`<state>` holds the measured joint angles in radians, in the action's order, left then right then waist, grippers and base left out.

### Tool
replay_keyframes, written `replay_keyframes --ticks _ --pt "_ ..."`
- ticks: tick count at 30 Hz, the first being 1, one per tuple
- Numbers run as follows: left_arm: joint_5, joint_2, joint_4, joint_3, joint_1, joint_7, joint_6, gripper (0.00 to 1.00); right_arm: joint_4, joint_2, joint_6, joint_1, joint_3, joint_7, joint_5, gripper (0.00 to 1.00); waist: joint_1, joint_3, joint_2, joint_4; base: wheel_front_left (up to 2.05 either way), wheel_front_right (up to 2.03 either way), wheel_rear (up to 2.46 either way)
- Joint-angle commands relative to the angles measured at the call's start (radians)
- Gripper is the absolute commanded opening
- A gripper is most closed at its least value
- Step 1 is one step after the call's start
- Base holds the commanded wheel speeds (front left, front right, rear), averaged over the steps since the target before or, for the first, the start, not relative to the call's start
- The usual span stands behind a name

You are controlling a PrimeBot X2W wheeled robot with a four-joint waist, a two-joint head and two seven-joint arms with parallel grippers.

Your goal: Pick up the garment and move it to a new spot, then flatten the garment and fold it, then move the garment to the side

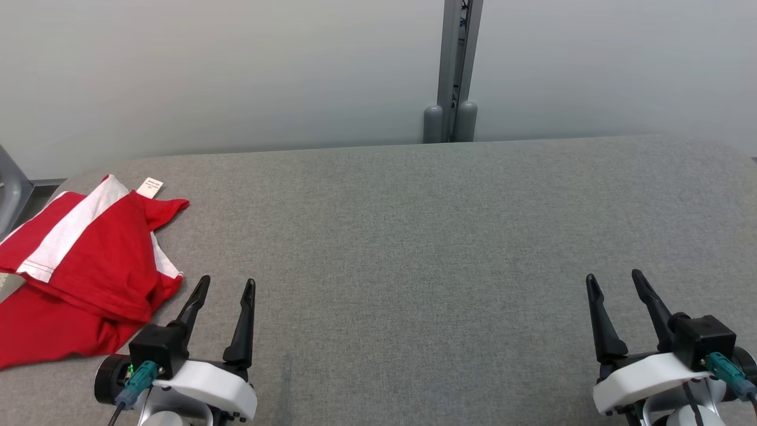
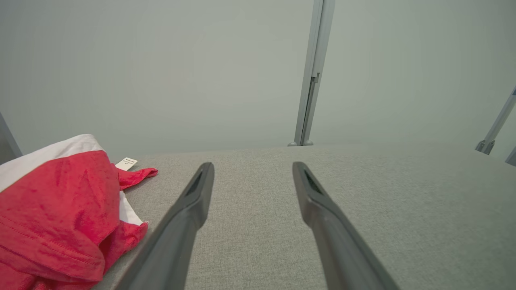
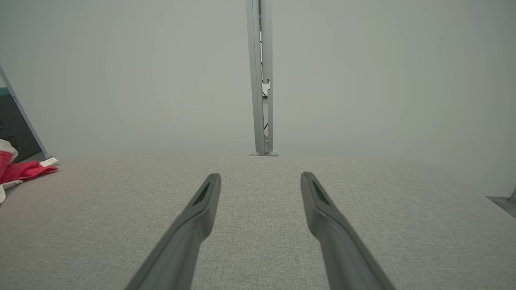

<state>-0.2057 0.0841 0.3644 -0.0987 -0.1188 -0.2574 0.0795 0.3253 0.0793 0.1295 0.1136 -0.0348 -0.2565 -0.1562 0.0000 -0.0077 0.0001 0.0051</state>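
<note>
Left end effector [image 1: 227,280] rests low over the near part of the grey fabric-covered bench [image 1: 414,236], its two dark fingers spread apart and holding nothing. Just beside its outer finger, at the bench's left end, lies the crumpled red garment [image 1: 89,266] with white stripes, a white label [image 1: 149,187] showing at its far edge. Right end effector [image 1: 612,275], well apart from the cloth, is likewise open and empty. A grey post [image 1: 452,71] stands behind the bench.
</note>
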Motion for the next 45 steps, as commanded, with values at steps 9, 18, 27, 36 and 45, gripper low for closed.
replay_keyframes --ticks 9,18,27,36,45 --pt "0.006 -0.001 0.026 0.008 -0.021 -0.008 0.007 1.00 0.013 0.007 0.002 0.013 -0.009 -0.011 0.000 1.00 0.0000 -0.003 -0.0001 0.001 0.00 0.00 0.00" --pt "0.000 -0.005 0.040 0.009 -0.026 -0.008 0.007 1.00 0.018 0.011 0.002 0.012 -0.012 -0.011 -0.004 1.00 0.0000 -0.003 -0.0001 0.004 0.00 0.00 0.00" --pt "0.003 -0.004 0.042 0.004 -0.040 -0.008 0.003 1.00 -0.002 0.009 0.002 0.014 -0.016 -0.011 0.008 1.00 0.0000 -0.001 -0.0001 0.050 0.00 0.00 0.00" --pt "-0.002 0.001 0.033 0.016 -0.051 -0.008 -0.002 1.00 -0.047 0.005 0.002 0.017 -0.035 -0.010 0.001 1.00 0.0000 0.010 -0.0001 0.188 0.00 0.00 0.00" --pt "-0.007 0.015 0.015 0.045 -0.048 -0.008 -0.011 1.00 -0.071 -0.001 0.002 0.017 -0.082 -0.010 0.005 1.00 0.0000 0.012 -0.0001 0.342 0.00 0.00 0.00"
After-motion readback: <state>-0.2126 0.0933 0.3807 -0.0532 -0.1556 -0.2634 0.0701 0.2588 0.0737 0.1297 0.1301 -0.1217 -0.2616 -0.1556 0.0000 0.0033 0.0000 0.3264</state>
